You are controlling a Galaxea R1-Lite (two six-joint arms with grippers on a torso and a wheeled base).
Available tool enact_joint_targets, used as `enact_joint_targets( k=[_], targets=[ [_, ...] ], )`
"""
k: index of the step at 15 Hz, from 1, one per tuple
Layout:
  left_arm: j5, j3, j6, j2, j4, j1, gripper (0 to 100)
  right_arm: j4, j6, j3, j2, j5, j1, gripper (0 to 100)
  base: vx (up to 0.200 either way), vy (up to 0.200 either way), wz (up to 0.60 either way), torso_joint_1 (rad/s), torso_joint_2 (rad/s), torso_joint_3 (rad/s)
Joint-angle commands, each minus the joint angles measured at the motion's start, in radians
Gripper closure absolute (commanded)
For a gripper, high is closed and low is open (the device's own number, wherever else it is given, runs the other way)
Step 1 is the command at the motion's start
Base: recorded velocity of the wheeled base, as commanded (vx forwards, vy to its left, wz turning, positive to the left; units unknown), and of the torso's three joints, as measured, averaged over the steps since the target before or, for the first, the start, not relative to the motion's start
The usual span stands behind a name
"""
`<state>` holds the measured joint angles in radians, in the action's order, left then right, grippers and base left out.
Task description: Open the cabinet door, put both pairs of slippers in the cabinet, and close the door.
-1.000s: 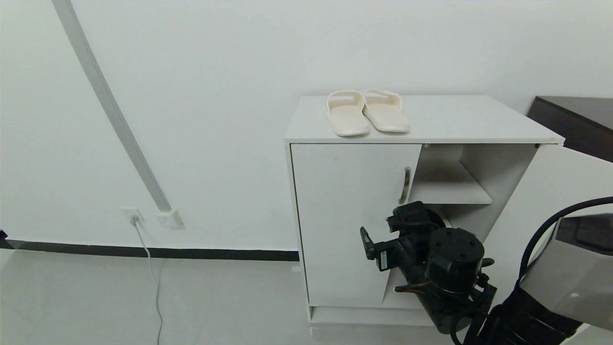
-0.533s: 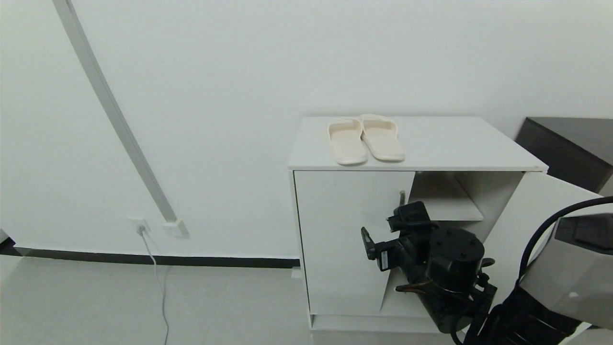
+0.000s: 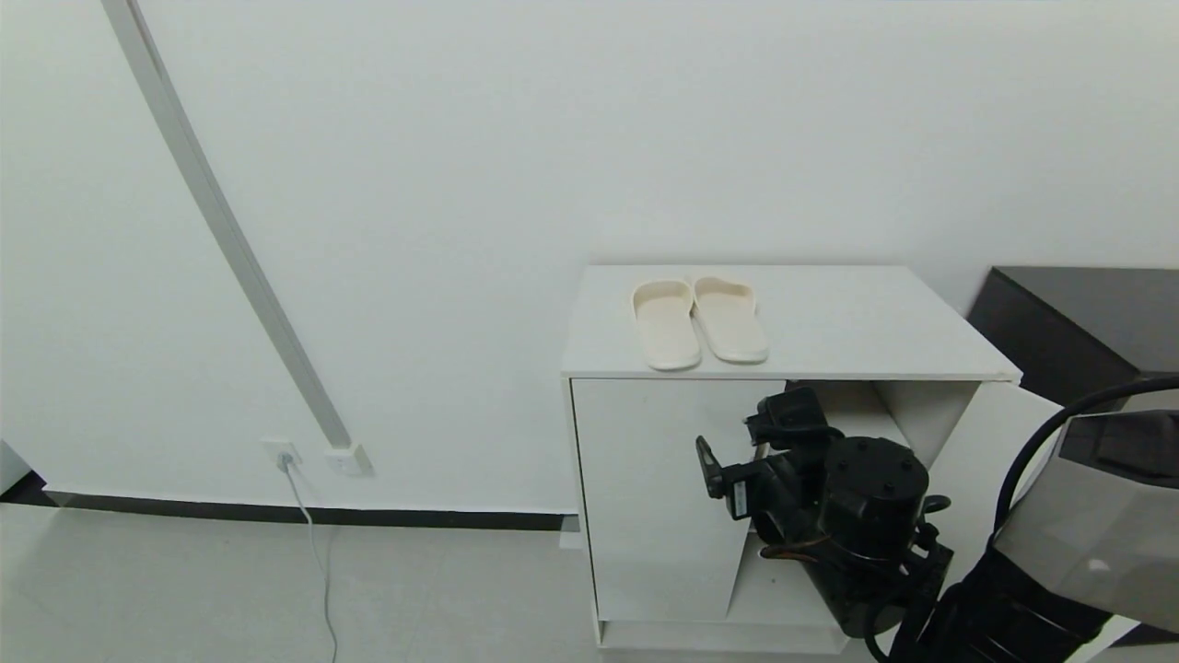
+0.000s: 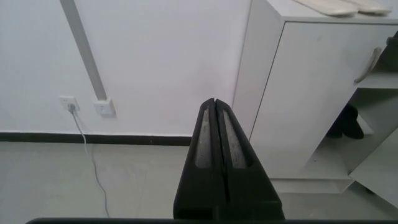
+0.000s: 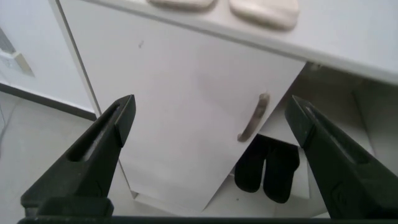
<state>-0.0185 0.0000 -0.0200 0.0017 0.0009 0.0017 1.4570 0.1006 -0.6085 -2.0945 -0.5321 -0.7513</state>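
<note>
Left gripper (image 4: pixel 214 143): fingers pressed together, holding nothing, low and to the left of the white wooden cabinet (image 3: pixel 857 322). Its left door (image 3: pixel 654 497) is shut. The cream rubber slippers (image 3: pixel 700 322) lie side by side on the cabinet top. The black pair of slippers (image 5: pixel 267 171) stands inside on the lower shelf. Right gripper (image 5: pixel 211 106): spread wide, empty, level with the door fronts. The right door (image 3: pixel 999 460) stands open.

My judgement: the first pair is stowed and the second is pending. Next, I raise the right gripper to the cream pair.
</note>
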Motion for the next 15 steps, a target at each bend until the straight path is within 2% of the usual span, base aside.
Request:
enact_joint_targets(
  k=[1, 7, 10, 13, 14, 15],
  targets=[
    [0.000, 0.000, 0.000, 0.000, 0.001, 0.000, 100, 0.000, 0.001, 0.003, 0.004, 0.000, 0.000, 0, 0.000, 0.000, 0.00, 0.256, -0.61, -0.339],
    [0.000, 0.000, 0.002, 0.000, 0.001, 0.000, 100, 0.016, 0.002, 0.006, -0.009, 0.000, 0.000, 0, 0.000, 0.000, 0.00, 0.185, -0.40, -0.220],
    [0.000, 0.000, 0.000, 0.000, 0.001, 0.000, 100, 0.075, 0.011, 0.006, -0.041, 0.029, 0.000, 0, 0.000, 0.000, 0.00, 0.012, -0.03, -0.017],
    [0.000, 0.000, 0.005, 0.000, 0.001, 0.000, 100, 0.075, 0.040, -0.053, -0.039, 0.043, 0.013, 0, 0.000, 0.000, 0.00, 0.000, 0.00, 0.000],
    [0.002, 0.000, 0.006, 0.000, -0.001, 0.000, 100, 0.023, 0.042, -0.105, -0.027, 0.061, 0.016, 0, 0.000, 0.000, 0.00, 0.000, 0.00, 0.000],
    [0.002, 0.000, 0.006, 0.000, 0.001, 0.000, 100, -0.087, 0.030, -0.157, -0.002, 0.061, 0.024, 0, 0.000, 0.000, 0.00, 0.000, 0.00, 0.000]
  ],
)
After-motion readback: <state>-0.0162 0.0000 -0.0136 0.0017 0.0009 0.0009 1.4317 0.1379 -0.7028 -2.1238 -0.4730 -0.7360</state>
